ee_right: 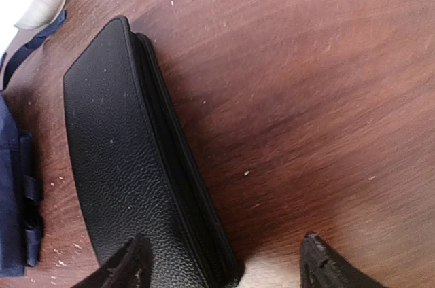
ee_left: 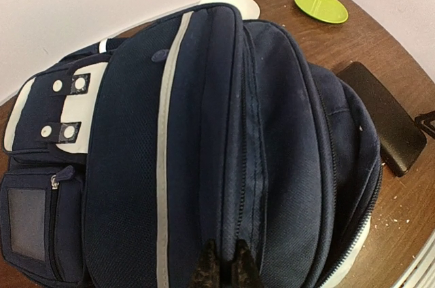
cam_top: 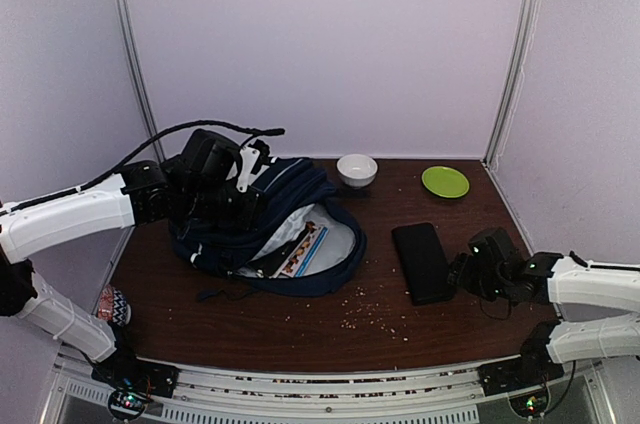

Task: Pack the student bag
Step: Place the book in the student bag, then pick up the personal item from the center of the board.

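The left arm (cam_top: 70,216) and right arm (cam_top: 590,282) are shown as white link shells joined by black joint housings, a black cable (cam_top: 170,134) being looped behind the left gripper (ee_left: 222,271), whose fingers (ee_left: 204,274) are black.

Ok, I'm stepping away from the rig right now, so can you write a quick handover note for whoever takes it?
Left gripper: shut on a fold of the student bag, holding its top up. The main compartment gapes toward the right arm.
Right gripper: open, low at the right side of the black case, not gripping it. The case lies flat on the table, right of the bag.
Done: the bag is open and a flat printed item shows inside.
Left: probably grip the case and put it in the bag.
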You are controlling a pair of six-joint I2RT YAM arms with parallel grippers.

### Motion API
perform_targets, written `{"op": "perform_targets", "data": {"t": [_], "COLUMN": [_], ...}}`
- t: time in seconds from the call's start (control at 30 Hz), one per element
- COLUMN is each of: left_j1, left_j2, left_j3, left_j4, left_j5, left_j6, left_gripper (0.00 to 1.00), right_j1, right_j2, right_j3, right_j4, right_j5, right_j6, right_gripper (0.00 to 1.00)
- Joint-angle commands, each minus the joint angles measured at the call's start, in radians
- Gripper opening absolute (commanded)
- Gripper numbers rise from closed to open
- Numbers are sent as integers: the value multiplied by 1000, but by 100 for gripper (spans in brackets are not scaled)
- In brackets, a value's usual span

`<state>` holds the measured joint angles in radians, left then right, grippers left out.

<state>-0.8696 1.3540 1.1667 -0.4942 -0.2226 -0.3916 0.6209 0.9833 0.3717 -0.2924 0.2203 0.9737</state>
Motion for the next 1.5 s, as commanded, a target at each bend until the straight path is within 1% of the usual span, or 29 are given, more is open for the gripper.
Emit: {"op": "perform_targets", "data": {"t": [0.0,0.1,0.27,0.37,0.43,0.47,0.5,0.63,0.77,0.9,1.0,1.13,1.3,1.47], "left_j1": [0,0,0,0,-1,0,0,0,0,0,0,0,6,13], "left_j2": [-16,-19,-29,-39,-47,-51,-55,-63,-83,-115,-124,-109,-42,-14], "left_j3": [26,37,50,55,57,57,57,64,77,94,108,121,170,188], "left_j4": [76,72,67,59,54,53,53,47,42,42,43,51,17,18], "left_j5": [4,4,6,2,-2,-7,-9,-19,-21,-28,-40,-56,-108,-130], "left_j6": [5,8,10,11,13,14,15,22,23,33,41,43,40,22], "left_gripper": [0,0,0,0,0,0,0,0,0,0,0,0,0,0], "right_j1": [-15,-22,-29,-29,-29,-29,-29,-28,-26,-14,18,98,203,267], "right_j2": [15,39,90,78,53,40,29,-23,-136,-234,-260,-259,-254,-281], "right_j3": [-42,-64,-88,-95,-97,-96,-93,-76,-62,-13,33,75,147,228], "right_j4": [161,207,268,270,260,250,238,199,178,151,139,181,199,152], "right_j5": [-80,-104,-145,-154,-158,-160,-163,-187,-226,-298,-341,-362,-316,-224], "right_j6": [24,28,44,57,58,59,59,55,50,41,53,81,89,68], "right_gripper": [66,58,39,25,12,4,0,0,0,0,0,0,0,0]}}
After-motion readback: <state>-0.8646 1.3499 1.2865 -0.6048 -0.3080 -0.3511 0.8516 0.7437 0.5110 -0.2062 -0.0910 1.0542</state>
